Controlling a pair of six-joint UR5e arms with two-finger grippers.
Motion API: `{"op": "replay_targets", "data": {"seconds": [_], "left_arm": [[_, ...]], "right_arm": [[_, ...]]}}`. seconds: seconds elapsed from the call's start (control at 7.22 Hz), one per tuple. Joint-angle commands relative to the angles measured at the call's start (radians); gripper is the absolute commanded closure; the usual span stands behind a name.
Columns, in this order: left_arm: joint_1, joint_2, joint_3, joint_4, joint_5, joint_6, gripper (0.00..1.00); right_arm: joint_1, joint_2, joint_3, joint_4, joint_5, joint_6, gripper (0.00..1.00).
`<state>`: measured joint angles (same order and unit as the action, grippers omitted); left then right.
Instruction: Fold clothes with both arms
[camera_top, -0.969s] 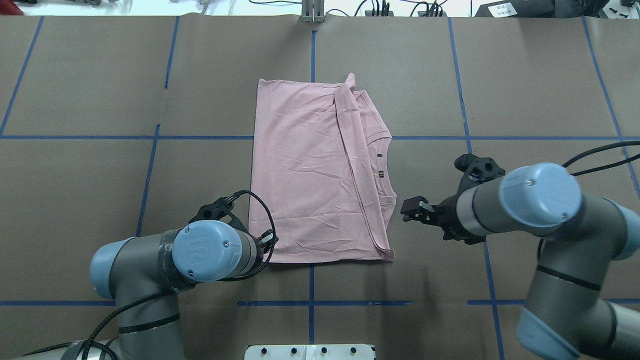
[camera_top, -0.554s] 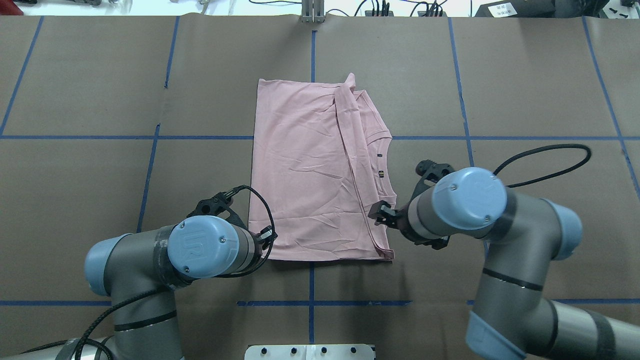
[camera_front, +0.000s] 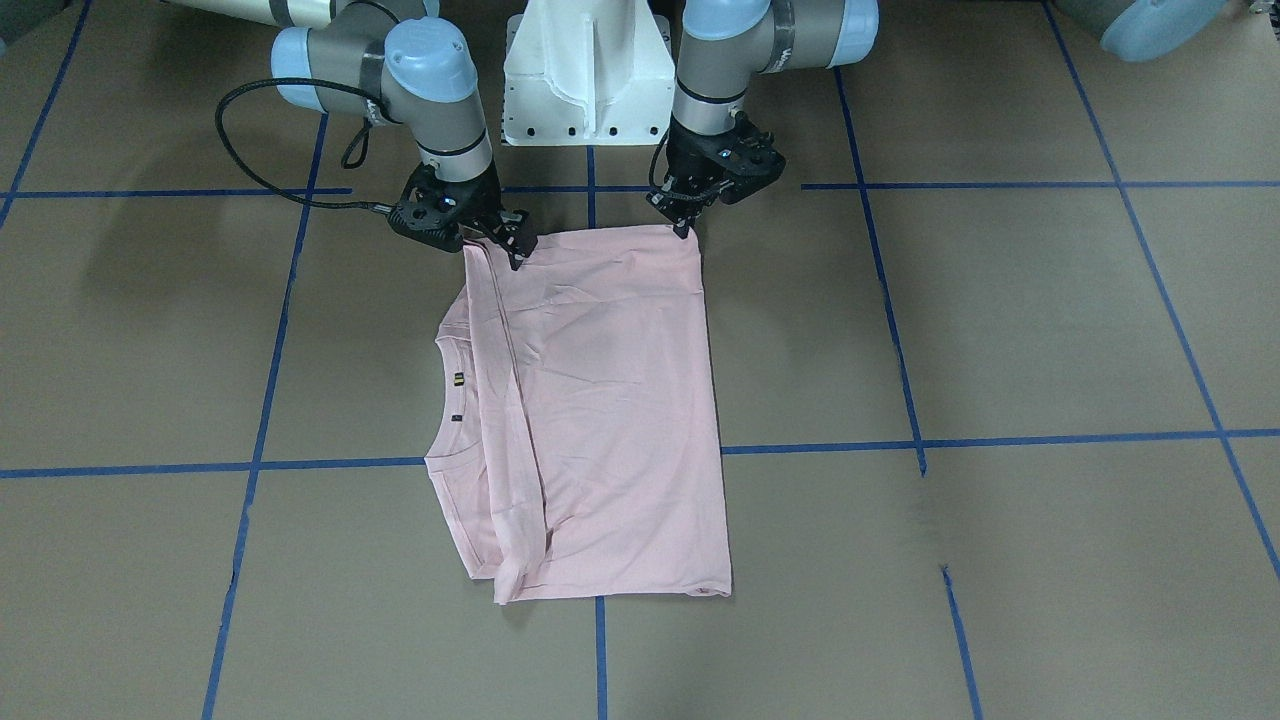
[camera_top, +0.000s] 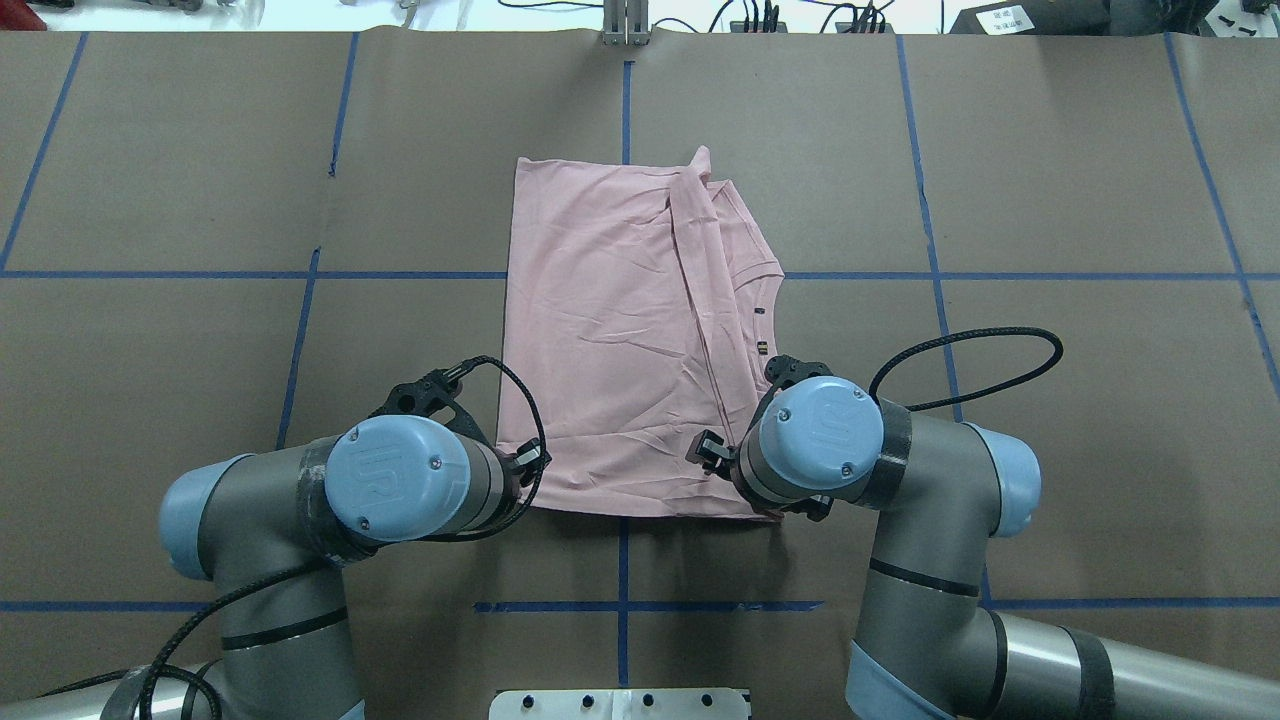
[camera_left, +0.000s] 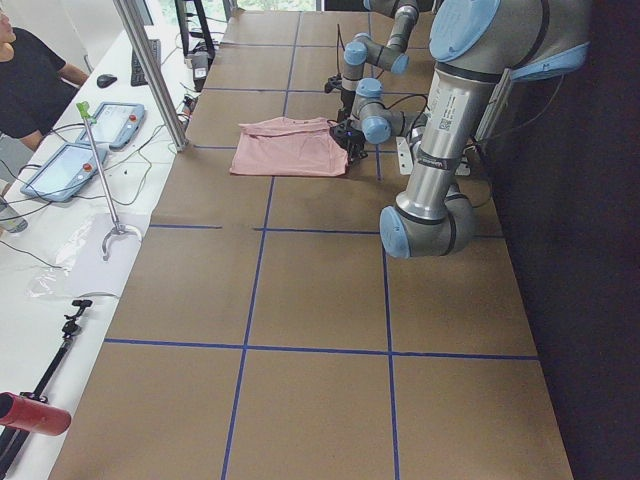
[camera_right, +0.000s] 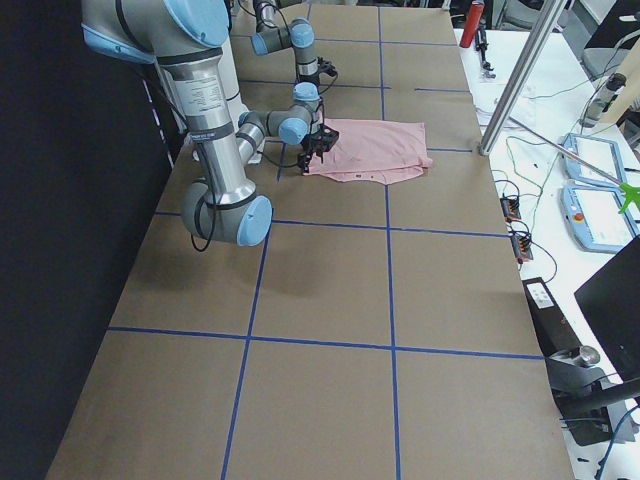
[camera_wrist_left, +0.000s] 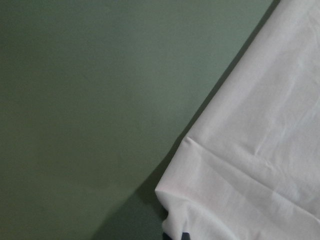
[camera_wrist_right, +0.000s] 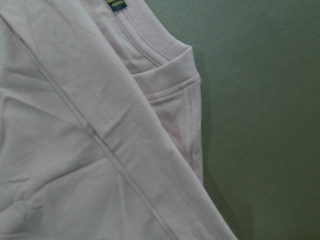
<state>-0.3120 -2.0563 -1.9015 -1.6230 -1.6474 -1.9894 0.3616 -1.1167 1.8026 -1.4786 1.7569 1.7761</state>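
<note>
The pale pink T-shirt (camera_top: 620, 330) lies flat in the middle of the brown table, folded lengthwise, with its collar and small tag on the overhead view's right side. It also shows in the front view (camera_front: 600, 400). My left gripper (camera_top: 532, 472) sits at the shirt's near left corner (camera_wrist_left: 175, 200), where the cloth puckers toward a dark fingertip; it looks shut on that corner. My right gripper (camera_top: 708, 455) hangs over the near right corner beside the folded sleeve hem (camera_wrist_right: 190, 100) and looks open. Both show in the front view, left (camera_front: 688, 218) and right (camera_front: 512, 248).
The white pedestal block (camera_front: 585, 60) stands just behind both grippers. Blue tape lines (camera_top: 622, 560) cross the brown table cover. A metal post (camera_left: 150, 70), tablets (camera_left: 110, 120) and an operator (camera_left: 30, 70) are beyond the table's far edge.
My right arm has swung in from the right and its gripper now sits over the shirt's near right corner. My left arm has shifted only slightly at the near left corner.
</note>
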Motion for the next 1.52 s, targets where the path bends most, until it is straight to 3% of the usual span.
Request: {"op": "replay_targets", "data": {"seconds": [0.0,1.38], "left_arm": [[-0.001,0.001,-0.002,0.0,0.0,0.001,1.0],[-0.006,0.002,-0.005,0.002,0.001,0.003,1.0]], "right_arm": [[0.023,0.041,-0.047,-0.003,0.003,0.009,0.0],[0.016,0.04,-0.077,-0.015,0.056,0.008,0.0]]}}
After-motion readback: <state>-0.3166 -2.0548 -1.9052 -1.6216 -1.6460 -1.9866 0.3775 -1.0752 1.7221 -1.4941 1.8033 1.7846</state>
